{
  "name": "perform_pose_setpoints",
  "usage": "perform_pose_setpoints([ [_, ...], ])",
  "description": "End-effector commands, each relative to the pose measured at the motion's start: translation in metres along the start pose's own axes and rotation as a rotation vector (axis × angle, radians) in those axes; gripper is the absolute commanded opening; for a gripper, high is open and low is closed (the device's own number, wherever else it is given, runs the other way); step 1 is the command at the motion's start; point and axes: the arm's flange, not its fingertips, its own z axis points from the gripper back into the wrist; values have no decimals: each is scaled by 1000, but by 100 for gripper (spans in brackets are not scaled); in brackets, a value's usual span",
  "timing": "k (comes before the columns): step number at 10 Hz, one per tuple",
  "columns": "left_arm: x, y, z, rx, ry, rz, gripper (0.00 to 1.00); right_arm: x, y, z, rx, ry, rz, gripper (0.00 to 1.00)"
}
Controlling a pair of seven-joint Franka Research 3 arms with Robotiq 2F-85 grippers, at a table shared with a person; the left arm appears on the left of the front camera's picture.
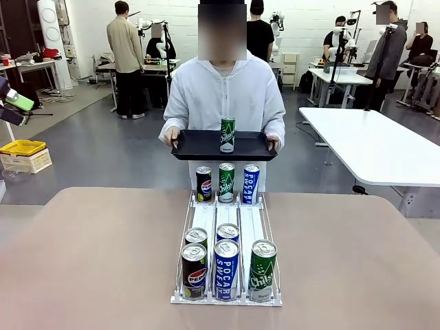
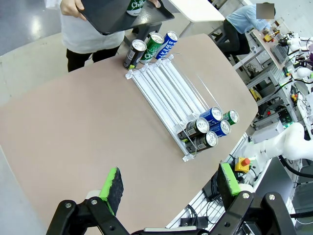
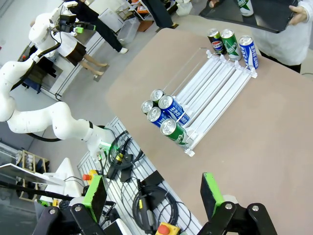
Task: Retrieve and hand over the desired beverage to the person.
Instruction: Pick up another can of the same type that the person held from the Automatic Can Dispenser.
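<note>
The person (image 1: pixel 223 89) in a white hooded jacket stands at the table's far side, holding a black tray (image 1: pixel 199 146) with both hands. A green Chilsung can (image 1: pixel 227 134) stands upright on it. On the table a white rack (image 1: pixel 227 216) holds beverage cans. Pepsi (image 1: pixel 194 271), Pocari Sweat (image 1: pixel 226 269) and Chilsung (image 1: pixel 262 270) are at its near end, with two more behind them. Three cans (image 1: pixel 226 182) stand at its far end. My left gripper (image 2: pixel 171 185) hangs open high above the table. My right gripper (image 3: pixel 152 193) is open too, high off the table's near edge.
A yellow bin (image 1: pixel 22 147) sits on a white box at far left. A white table (image 1: pixel 385 148) stands at the right behind the person. Other people and benches are far back. Bare tabletop (image 1: pixel 89 254) lies on both sides of the rack.
</note>
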Motion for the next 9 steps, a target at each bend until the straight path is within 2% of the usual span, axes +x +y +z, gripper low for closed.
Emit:
perform_pose_setpoints([
  [1,0,1,0,-20,-14,-14,100,2,0,-1,27,-18,15,100],
  [9,0,1,0,-20,-14,-14,100,2,0,-1,27,-18,15,100],
])
